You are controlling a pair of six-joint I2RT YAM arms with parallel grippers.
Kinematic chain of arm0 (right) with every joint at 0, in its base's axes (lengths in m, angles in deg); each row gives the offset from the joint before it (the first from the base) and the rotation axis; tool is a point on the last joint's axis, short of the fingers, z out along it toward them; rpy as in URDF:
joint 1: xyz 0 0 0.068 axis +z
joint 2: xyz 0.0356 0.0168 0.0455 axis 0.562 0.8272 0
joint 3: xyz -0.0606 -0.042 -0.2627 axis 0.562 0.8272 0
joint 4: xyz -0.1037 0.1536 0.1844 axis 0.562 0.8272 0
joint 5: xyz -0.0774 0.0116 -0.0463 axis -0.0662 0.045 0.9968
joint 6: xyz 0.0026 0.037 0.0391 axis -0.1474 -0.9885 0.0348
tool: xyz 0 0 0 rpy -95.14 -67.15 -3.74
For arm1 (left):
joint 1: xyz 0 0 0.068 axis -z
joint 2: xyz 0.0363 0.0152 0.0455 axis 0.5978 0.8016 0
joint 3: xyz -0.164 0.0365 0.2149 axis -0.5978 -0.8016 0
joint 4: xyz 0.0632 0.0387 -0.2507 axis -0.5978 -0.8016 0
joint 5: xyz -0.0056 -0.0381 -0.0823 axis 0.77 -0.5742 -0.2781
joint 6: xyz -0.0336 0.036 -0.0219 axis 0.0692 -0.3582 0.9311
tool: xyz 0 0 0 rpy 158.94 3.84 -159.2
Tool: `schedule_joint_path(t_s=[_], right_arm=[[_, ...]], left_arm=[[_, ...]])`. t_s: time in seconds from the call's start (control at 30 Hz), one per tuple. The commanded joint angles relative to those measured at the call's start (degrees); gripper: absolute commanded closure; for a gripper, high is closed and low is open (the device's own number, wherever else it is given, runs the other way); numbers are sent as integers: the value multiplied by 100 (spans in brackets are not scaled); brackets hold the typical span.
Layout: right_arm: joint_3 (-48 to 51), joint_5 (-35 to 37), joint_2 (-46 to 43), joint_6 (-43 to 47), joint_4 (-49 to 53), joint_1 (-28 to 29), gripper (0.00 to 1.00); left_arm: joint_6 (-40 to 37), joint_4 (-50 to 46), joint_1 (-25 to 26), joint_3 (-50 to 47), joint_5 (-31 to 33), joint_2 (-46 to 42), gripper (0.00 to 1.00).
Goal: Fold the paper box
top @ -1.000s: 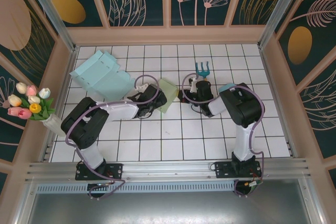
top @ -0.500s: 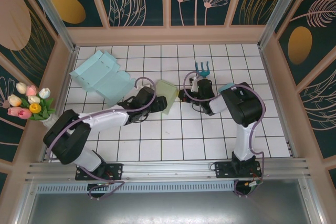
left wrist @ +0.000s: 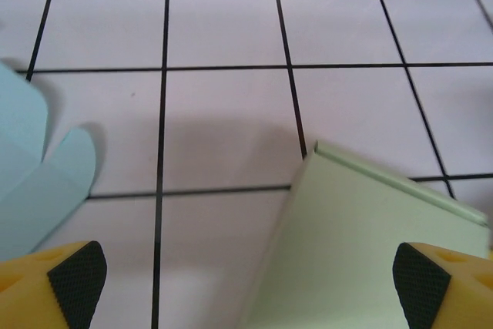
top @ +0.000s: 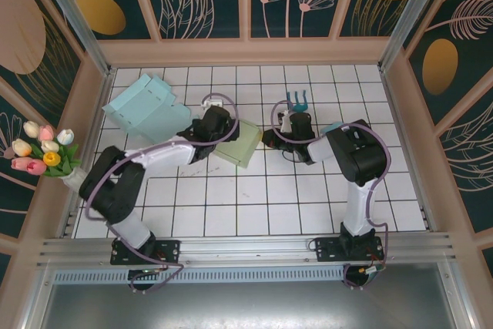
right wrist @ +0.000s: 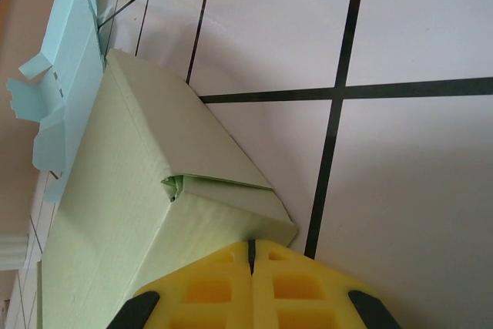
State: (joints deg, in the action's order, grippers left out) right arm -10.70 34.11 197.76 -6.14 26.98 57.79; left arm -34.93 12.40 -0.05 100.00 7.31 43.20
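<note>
On the white tiled tabletop [top: 231, 213], near its centre, lies the pale green folded paper box [top: 239, 144], closed and flat on its broad face. From above, its longer sides run far to near, the far end leaning slightly right. One side, showing a tucked flap, faces the right arm.

The left gripper [top: 222, 132] is raised well above the box's left part. In the left wrist view, its yellow fingers [left wrist: 73, 275] with black pads stand wide apart, holding nothing; the box [left wrist: 362, 252] lies between them towards the right one.

The right gripper [top: 268, 140] is at the box's right side. In the right wrist view its yellow tips [right wrist: 250, 263] are pressed together with nothing between them, at the lower corner of the flap side; contact cannot be confirmed.

A light blue unfolded paper box blank [top: 146, 109] lies flat at far left, just beside the green box.
</note>
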Motion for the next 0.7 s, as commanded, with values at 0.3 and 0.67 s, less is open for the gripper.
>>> schedule_joint_path(t_s=[0.3, 0.67], right_arm=[[-303, 504, 277, 49, 1425, -213, 100], [-606, 220, 445, 351, 1735, -190, 100]], left_arm=[[-889, 1079, -228, 385, -1361, 1052, 4], [-117, 1920, -228, 244, -3638, 1329, 12]])
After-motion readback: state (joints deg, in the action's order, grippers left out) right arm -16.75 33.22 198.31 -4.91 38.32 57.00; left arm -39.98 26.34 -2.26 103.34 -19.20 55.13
